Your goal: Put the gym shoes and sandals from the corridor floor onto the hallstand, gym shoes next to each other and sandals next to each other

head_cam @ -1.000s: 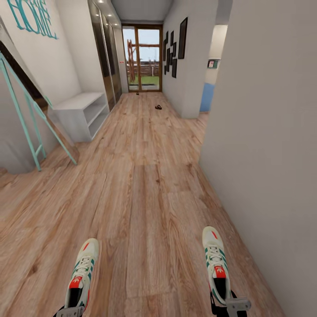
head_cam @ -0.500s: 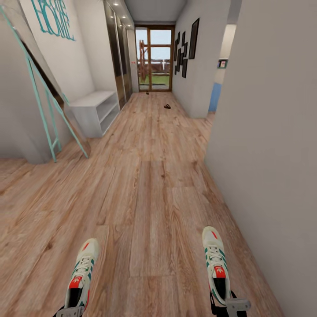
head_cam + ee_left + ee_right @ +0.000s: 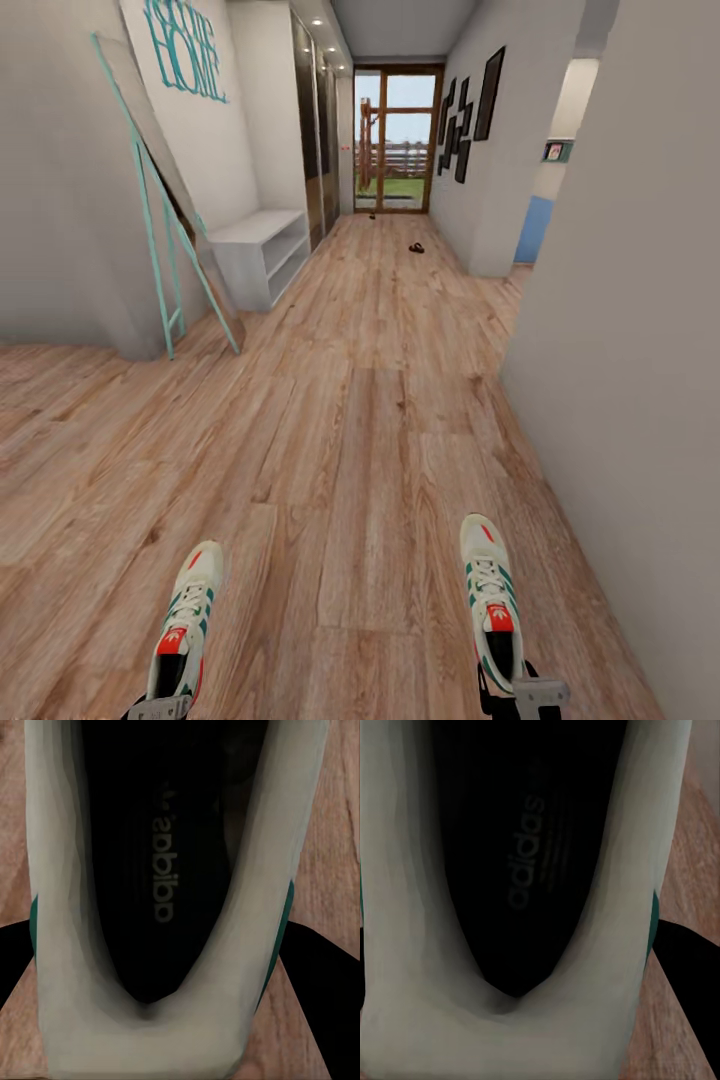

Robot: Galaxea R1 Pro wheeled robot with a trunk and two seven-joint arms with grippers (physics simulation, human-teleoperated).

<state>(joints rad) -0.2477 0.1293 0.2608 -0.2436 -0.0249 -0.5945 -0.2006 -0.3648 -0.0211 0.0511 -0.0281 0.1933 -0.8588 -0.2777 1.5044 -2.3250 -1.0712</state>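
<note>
Your left fingers [image 3: 311,967] are clamped on the heel of one sneaker [image 3: 186,622], and your right fingers [image 3: 686,975] grip the heel of the other sneaker [image 3: 489,598], both toes pointing away from you above the wood floor [image 3: 360,430]. Far ahead of the fingers a sandal [image 3: 416,248] lies on the floor, a second dark one [image 3: 371,215] sits by the glass door [image 3: 391,140], and the white shoe rack [image 3: 262,250] stands ahead to the left against the wall.
</note>
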